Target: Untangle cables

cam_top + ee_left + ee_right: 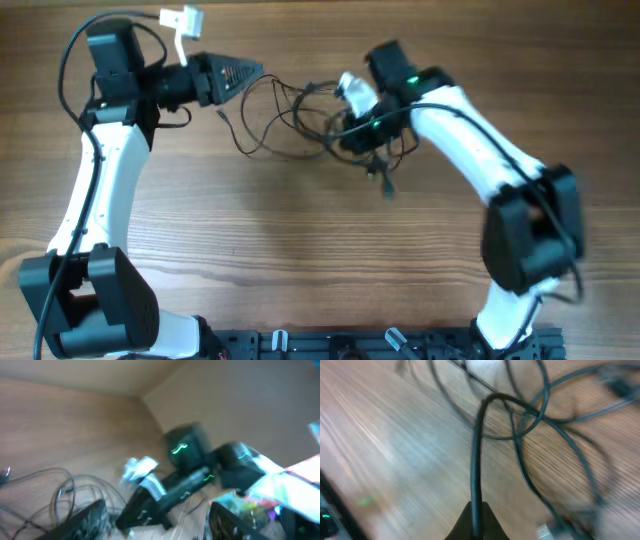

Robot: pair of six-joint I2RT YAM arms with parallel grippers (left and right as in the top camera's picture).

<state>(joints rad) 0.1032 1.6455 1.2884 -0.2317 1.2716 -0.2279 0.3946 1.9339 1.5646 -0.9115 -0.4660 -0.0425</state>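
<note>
1. Your cables [290, 125] lie in a messy pile on the table [300, 250], in the upper middle of the overhead frame.
2. Your right gripper [475, 522] is pinched tight on one of the cables, which runs up from the bottom middle of its wrist frame.
3. Your left gripper [250, 72] sits at the upper left, just beside the pile. Its fingers [87, 520] are wide apart and hold nothing.

**A robot test bench in a lab**

A wood-grain desk [300, 260] carries two white-and-black robot arms [95, 190], both rising from a black rail [330, 345] well behind the fingers [240, 72]. Past the left fingers [85, 520] a plain beige wall [250, 395] meets the desk. Thin cables [290, 120] sprawl between the two pairs of fingers.
</note>
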